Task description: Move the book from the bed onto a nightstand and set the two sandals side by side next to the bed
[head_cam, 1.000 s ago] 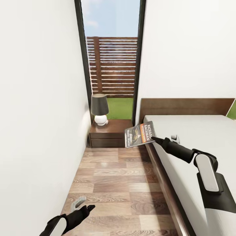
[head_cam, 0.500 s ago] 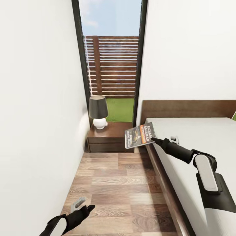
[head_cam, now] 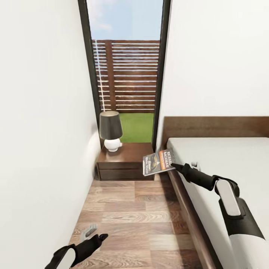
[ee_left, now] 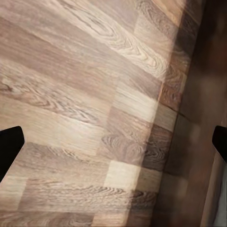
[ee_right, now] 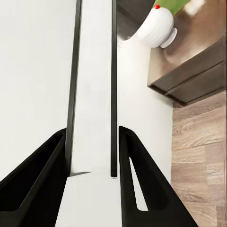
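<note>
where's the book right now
In the head view the small dark paperback book with the orange-tan cover picture is held up by the right gripper, between the dark brown nightstand and the bed.

floor [head_cam: 138, 220] — grained wood planks | nightstand [head_cam: 125, 161] — dark glossy wood | book [head_cam: 158, 162] — printed paper cover
</note>
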{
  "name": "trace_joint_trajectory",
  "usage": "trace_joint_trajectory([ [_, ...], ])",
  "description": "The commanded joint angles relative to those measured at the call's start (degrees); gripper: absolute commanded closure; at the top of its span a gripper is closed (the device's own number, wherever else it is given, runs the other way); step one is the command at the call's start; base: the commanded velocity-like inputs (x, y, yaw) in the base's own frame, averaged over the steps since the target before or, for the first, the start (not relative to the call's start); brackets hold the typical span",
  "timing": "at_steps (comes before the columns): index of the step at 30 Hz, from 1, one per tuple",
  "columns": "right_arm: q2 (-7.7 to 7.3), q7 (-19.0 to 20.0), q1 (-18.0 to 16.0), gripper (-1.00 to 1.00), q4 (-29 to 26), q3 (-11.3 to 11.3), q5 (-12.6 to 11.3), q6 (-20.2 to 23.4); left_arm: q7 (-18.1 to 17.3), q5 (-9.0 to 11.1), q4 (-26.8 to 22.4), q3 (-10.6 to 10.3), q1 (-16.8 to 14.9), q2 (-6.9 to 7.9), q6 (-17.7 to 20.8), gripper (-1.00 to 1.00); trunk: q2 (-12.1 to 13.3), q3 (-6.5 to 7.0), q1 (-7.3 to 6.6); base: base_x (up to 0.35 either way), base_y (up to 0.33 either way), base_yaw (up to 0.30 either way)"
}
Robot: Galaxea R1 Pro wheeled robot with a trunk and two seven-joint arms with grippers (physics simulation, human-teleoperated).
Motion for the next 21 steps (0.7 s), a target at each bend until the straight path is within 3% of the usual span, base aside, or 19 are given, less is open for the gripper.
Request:
trace_joint_trajectory([
  [1,0.03,0.7,-0.4,1.00,1.1,-0.1,-0.5,-0.2,0.0,0.1,0.0,-0.1,0.0,0.16,0.1,-1.00,0.0,-0.05,0.03,0.327,0.000,0.000],
  [7,-0.02,1.9,-2.9,1.00,7.4,0.1,-0.6,-3.1,0.0,0.1,2.8,0.0,0.0,0.29,0.1,-1.00,0.0,-0.05,0.03,0.327,0.000,0.000],
  [15,-0.64,3.4,-4.0,1.00,8.7,0.1,-0.7,-2.6,0.0,0.1,5.1,0.1,0.0,0.40,-1.9,-1.00,0.0,-0.01,0.03,0.327,0.000,-0.015],
  [21,-0.29,4.6,-4.2,1.00,11.2,0.0,-0.5,-3.8,0.4,0.0,5.3,0.0,0.1,0.69,-2.4,-1.00,0.0,0.03,0.03,0.327,0.000,-0.017],
])
